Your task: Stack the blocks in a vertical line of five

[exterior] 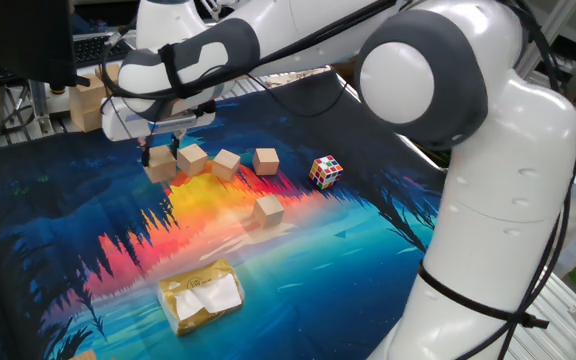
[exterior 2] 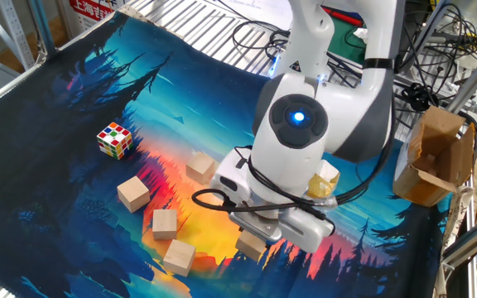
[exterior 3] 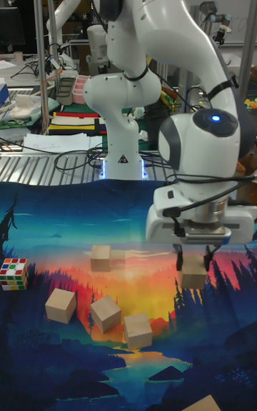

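White arm bends low, gripper (exterior 3: 193,260) pointing straight down, clamped on one block (exterior 3: 193,271) held level above the mat (exterior 3: 43,225); cube, no long axis.

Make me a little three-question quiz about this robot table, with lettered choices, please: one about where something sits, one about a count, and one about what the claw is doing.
1. Where is the multicoloured puzzle cube relative to the row of loose wooden blocks, in the one fixed view?
A. To their right
B. On top of them
C. Inside the claw

2. How many small wooden blocks lie loose on the mat, outside the claw?
A. One
B. Four
C. Seven

3. What is the claw doing?
A. Hanging open and empty
B. Gripping the puzzle cube
C. Holding a small wooden block

Answers:
1. A, it lies on the mat just right of the rightmost block.
2. B, the tall fixed view shows four.
3. C, a held block sits between its fingers, lifted off the mat.
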Controlling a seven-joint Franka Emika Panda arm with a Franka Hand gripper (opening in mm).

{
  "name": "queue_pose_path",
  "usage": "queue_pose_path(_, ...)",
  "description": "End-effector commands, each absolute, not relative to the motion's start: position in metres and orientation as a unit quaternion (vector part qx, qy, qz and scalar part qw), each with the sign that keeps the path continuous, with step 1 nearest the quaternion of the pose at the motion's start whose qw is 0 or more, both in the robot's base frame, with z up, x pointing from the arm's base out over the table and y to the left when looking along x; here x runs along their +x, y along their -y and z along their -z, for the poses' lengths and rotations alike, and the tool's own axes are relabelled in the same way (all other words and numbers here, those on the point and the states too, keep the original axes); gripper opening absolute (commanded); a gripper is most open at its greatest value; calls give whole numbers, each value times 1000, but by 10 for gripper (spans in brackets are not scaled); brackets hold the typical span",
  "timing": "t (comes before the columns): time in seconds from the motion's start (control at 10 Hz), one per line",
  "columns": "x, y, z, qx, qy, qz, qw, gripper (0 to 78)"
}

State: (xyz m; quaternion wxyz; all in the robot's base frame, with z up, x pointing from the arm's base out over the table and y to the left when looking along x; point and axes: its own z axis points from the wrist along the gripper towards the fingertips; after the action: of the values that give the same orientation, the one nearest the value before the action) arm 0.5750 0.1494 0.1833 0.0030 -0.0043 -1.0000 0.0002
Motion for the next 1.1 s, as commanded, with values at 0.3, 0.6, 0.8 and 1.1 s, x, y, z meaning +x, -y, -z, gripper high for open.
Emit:
queue_pose_path(0.3, 559, -109, -196, -52, 999, -2, -5, 13)
queue_pose_path(0.6, 557, -99, -196, -71, 997, -1, -5, 13)
queue_pose_path(0.8, 557, -99, -196, -81, 997, 0, -4, 13)
queue_pose_path(1.1, 557, -99, -196, -97, 995, 4, -4, 13)
